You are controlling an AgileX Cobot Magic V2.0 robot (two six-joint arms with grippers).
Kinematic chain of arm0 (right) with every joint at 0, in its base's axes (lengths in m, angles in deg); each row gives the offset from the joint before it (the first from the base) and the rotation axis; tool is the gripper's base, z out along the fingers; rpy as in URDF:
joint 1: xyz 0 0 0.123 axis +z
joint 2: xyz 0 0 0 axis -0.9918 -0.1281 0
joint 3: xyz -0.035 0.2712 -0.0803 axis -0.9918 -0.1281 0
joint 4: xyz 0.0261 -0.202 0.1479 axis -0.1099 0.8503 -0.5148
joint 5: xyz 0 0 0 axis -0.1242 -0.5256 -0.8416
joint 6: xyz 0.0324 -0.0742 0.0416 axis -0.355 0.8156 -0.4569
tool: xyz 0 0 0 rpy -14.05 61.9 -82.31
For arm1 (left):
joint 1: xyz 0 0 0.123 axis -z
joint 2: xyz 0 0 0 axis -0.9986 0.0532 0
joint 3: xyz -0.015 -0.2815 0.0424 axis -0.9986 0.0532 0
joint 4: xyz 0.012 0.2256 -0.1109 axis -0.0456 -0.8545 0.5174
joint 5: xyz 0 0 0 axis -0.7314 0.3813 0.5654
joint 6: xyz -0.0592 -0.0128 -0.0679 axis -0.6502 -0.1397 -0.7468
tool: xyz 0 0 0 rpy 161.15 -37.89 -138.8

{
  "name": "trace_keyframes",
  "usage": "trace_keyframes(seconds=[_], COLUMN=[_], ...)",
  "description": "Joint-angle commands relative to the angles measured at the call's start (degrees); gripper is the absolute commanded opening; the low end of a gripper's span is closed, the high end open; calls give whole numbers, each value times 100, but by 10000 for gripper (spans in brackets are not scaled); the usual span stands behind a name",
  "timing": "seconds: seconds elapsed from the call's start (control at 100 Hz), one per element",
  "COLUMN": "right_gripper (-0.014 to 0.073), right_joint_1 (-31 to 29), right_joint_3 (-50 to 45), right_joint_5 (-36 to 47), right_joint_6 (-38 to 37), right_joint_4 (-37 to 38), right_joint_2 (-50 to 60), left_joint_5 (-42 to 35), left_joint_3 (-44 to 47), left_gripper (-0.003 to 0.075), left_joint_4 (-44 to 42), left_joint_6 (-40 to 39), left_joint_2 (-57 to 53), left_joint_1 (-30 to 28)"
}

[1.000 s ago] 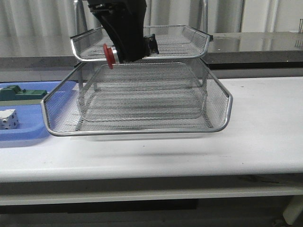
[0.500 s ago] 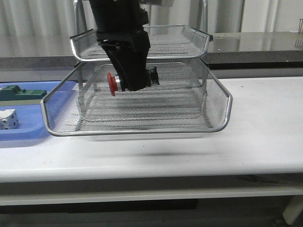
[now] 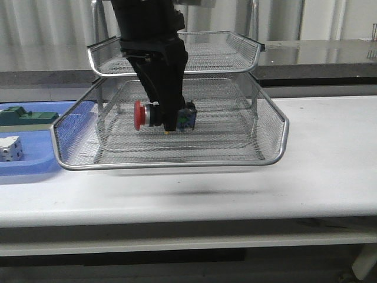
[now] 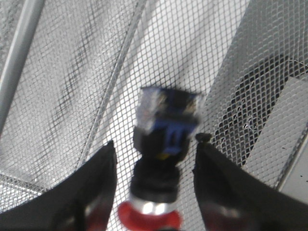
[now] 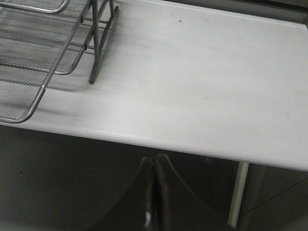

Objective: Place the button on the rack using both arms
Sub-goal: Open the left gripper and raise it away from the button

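Bench [image 3: 330,159]: white, carrying the rack at centre and a blue tray [image 3: 29,165] at the left edge.
Blue tray: holds a white cube [image 3: 10,148] with dark dots and, behind it, a green block [image 3: 26,117].
Rack [image 3: 171,163]: silver wire mesh, 2 tiers, chrome rims.
Left jaws [image 3: 166,118]: reaching down over the lower tier, spread with a gap on either side of the button, not pressing it.
Button [image 4: 161,163]: lying sideways on the mesh of the lower tier, red cap toward the blue tray, blue block toward the opposite side.
Right jaws [image 5: 153,192]: clenched together, above the bench edge, well apart from the rack.
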Motion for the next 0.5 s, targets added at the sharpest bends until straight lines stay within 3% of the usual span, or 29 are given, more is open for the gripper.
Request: trace_keyframes(seconds=[0.0, 0.49], right_gripper=[-71, -71], right_joint_1=[5, 5], right_joint_3=[193, 193], right_joint_5=[393, 393], right_joint_6=[-14, -14], right_joint_4=[-9, -9], right_joint_2=[-37, -37], left_joint_5=[117, 142], left_joint_3=[-158, -191], left_gripper=[382, 382], left_joint_4=[51, 51], left_joint_6=[-3, -626], left_joint_2=[-329, -1111], left_joint_1=[38, -178])
